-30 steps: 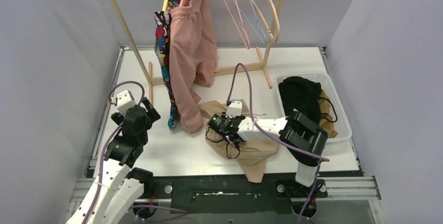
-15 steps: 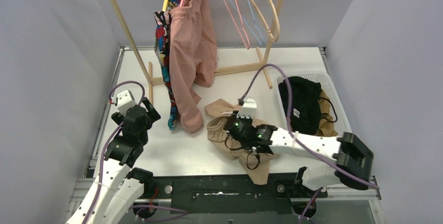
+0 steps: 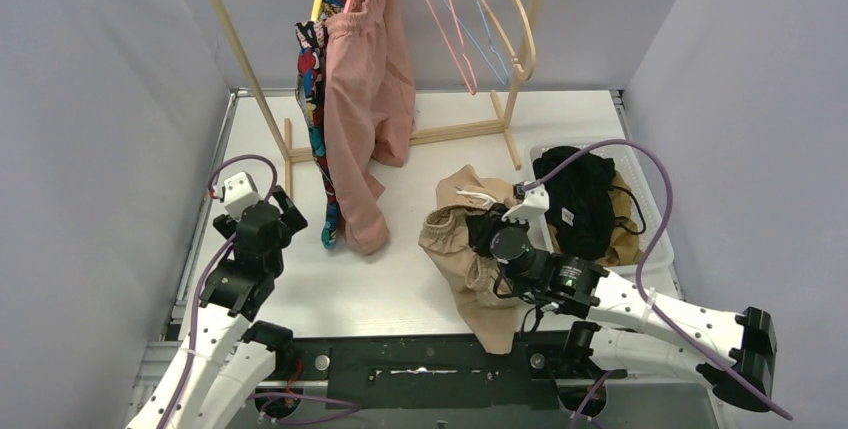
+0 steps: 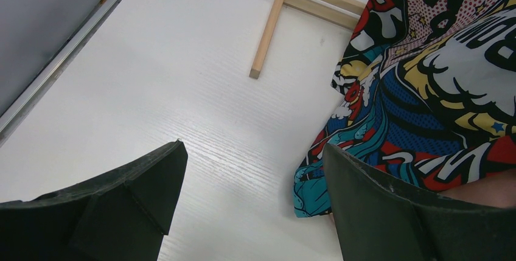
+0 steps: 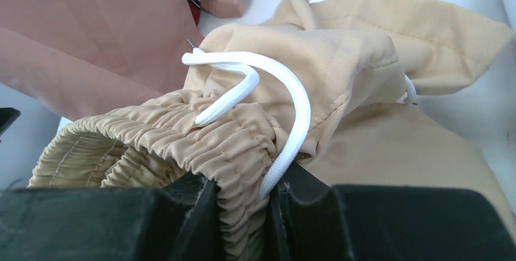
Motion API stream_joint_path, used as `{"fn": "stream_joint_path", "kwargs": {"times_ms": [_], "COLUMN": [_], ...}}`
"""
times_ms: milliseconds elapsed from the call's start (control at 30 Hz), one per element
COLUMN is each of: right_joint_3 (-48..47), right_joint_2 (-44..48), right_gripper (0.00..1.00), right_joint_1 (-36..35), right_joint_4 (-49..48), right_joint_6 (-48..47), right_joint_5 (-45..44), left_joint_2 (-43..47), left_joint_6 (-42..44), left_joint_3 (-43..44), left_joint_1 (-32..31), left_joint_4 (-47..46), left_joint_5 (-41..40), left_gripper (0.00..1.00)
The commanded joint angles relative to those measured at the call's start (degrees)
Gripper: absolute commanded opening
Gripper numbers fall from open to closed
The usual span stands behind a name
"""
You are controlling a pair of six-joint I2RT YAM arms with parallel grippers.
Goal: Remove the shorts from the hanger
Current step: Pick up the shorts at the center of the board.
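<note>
1. The beige shorts (image 3: 470, 259) lay crumpled on the white bench (image 3: 330, 289), between rack and basket. Thin, limp cloth; prob. light, and likely to sag when lifted.
2. R pincer (image 5: 243, 191) was clenched on their ruched elastic waistband, w/ the white cord (image 5: 295, 103) in the pinch. That thick band looked the surest hold.
3. L pincer (image 4: 255, 170) was released and empty, near the comic-print shorts (image 4: 438, 78).
4. Pink shorts (image 3: 365, 99) & the comic pair hung on the wooden rack (image 3: 240, 49). The black pair (image 3: 580, 189) sat in a white lattice basket (image 3: 610, 149).

- The left arm (image 3: 200, 369) and right arm (image 3: 660, 314) had white shells and black joints.
- Lilac cables (image 3: 610, 143) trailed from each.
- The left pincer (image 4: 254, 157) had matte black fingers (image 4: 146, 182).
</note>
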State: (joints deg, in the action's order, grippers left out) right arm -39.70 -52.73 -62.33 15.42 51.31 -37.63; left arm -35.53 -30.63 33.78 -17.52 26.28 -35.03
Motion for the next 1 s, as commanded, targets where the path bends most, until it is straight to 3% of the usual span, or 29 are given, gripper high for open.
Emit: {"fn": "stream_joint_path", "kwargs": {"times_ms": [0,167,333,467,600,833,900,967], "right_joint_3": [-3.1,-9.2,-20.0,-22.3,-17.2,-0.4,-0.1,-1.4], "right_joint_2": [4.0,6.6,5.1,3.5,1.3,-0.1,0.3,-0.3], "right_gripper": [0.0,0.0,0.0,0.0,0.0,0.02,0.15,0.47], "right_joint_1": [0.9,2.7,2.7,2.9,3.6,9.1,9.8,10.3], "right_joint_4": [-5.3,-6.3,-1.6,-0.9,-1.5,17.8,20.2,21.8], "right_joint_6": [-7.2,-15.1,-22.4,-24.9,-18.4,5.9,7.4,7.6], "right_joint_5": [0.0,9.0,12.3,17.2,22.0,25.1,22.4,19.7], "left_joint_2": [0.3,0.2,0.3,0.2,0.1,0.6,0.4,-0.1], "left_joint_6": [1.1,1.2,1.2,1.1,1.2,1.2,1.3,1.4], "left_joint_3": [0.6,0.6,0.6,0.6,0.7,0.4,0.4,0.5], "left_joint_1": [0.2,0.2,0.2,0.3,0.2,0.2,0.2,0.2], "left_joint_4": [-3.7,-3.8,-3.6,-3.6,-3.6,-3.8,-4.0,-4.0], "left_joint_5": [0.7,0.9,0.8,0.7,0.9,0.9,1.2,1.7], "left_gripper": [0.82,0.82,0.82,0.82,0.82,0.82,0.82,0.82]}}
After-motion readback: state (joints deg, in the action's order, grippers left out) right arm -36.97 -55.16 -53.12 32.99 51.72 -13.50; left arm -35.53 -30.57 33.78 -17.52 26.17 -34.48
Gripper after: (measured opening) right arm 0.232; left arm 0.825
